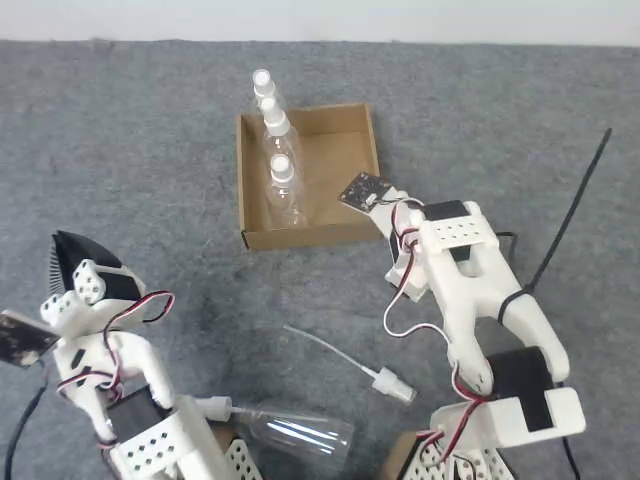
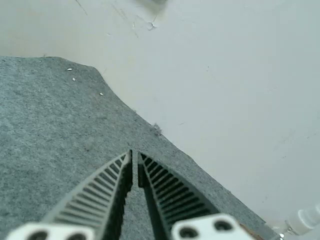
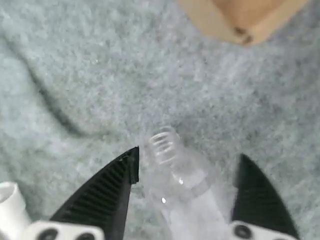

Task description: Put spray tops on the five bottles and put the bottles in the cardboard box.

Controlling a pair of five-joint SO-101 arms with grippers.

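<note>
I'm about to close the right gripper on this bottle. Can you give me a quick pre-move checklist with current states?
1. Right gripper open: ok.
2. Bottle between its fingers: ok.
3. Bottle capped: not ok, its threads are bare.
4. Loose spray top lying free on the carpet: ok.
5. Left gripper shut and empty: ok.
6. Space in the cardboard box beside the three capped bottles: ok.
</note>
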